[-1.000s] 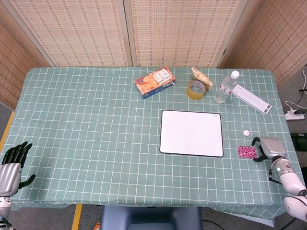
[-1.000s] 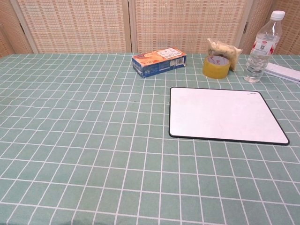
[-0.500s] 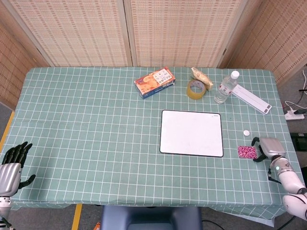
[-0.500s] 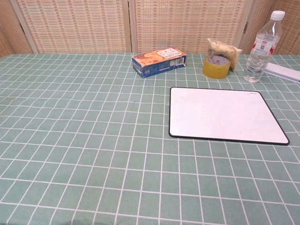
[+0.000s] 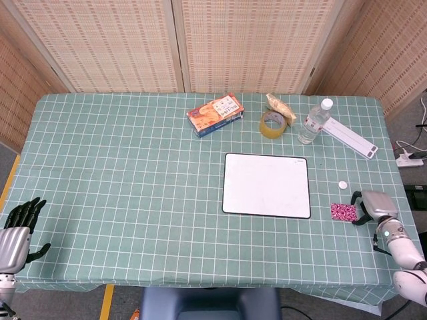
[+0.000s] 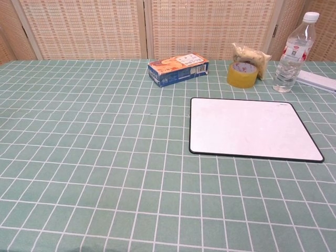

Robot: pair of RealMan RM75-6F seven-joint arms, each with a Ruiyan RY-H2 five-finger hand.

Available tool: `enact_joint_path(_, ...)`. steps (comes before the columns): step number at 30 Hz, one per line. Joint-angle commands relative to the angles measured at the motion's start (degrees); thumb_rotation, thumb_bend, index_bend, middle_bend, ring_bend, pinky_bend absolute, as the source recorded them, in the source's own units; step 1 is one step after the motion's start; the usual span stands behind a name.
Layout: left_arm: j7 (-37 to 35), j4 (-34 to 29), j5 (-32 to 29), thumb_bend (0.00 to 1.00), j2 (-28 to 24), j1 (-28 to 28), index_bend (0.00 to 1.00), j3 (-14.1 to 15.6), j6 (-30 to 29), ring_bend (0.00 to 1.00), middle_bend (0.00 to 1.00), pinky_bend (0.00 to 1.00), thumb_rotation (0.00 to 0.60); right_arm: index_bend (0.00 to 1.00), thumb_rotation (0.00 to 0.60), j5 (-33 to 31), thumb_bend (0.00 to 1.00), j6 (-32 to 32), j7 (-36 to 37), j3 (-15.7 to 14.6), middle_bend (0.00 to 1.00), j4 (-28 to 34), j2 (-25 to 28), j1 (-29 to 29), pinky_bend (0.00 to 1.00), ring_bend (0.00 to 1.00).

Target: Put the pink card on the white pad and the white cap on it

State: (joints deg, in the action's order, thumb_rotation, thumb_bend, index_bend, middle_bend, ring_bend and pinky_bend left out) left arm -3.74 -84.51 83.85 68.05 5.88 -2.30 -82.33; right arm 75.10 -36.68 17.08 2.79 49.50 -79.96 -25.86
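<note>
- Head view: the right hand (image 5: 375,207) sits beside the pink card (image 5: 343,212), fingers curled, grip unclear; the white cap (image 5: 342,185) lies nearby. The flat card could slip from a pinch.
- Chest view: the white pad (image 6: 254,128) lies bare on the table (image 6: 94,157); neither hand shows.

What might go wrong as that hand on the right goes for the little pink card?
The pink card lies flat on the tablecloth, so the right hand may struggle to get its fingers under it and could just push it along. The white cap sits close by and might get knocked and roll off. Both lie near the table's right edge, so a nudge outward could send either over the side.
</note>
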Motion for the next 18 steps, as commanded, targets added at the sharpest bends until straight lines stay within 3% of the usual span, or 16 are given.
enact_joint_path(1, -0.2, 0.0, 0.0, 0.17, 0.0, 0.0, 0.0, 0.0, 0.0, 0.0, 0.0, 0.0, 0.6, 0.52, 0.6, 0.1, 0.0, -0.4, 0.3, 0.1, 0.86, 0.4, 0.3, 0.1, 0.6, 0.71)
enact_joint_path(7, -0.3, 0.2, 0.0, 0.17, 0.0, 0.1, 0.0, 0.0, 0.3, 0.0, 0.0, 0.0, 0.6, 0.52, 0.6, 0.5, 0.0, -2.1, 1.2, 0.7, 0.86, 3.0, 2.6, 0.2, 0.6, 0.71)
enact_joint_path(13, -0.2, 0.1, 0.2, 0.17, 0.0, 0.3, 0.0, 0.1, 0.5, 0.0, 0.0, 0.0, 0.6, 0.52, 0.6, 0.3, 0.0, -3.8, -0.5, 2.6, 0.86, 11.2, 8.3, -1.3, 0.6, 0.71)
enact_joint_path(18, 0.2, -0.1, 0.6, 0.17, 0.0, 0.4, 0.0, 0.2, 0.4, 0.0, 0.0, 0.0, 0.6, 0.52, 0.6, -2.0, 0.0, -3.7, -6.8, 5.5, 0.86, 19.7, 12.2, -4.7, 0.6, 0.71)
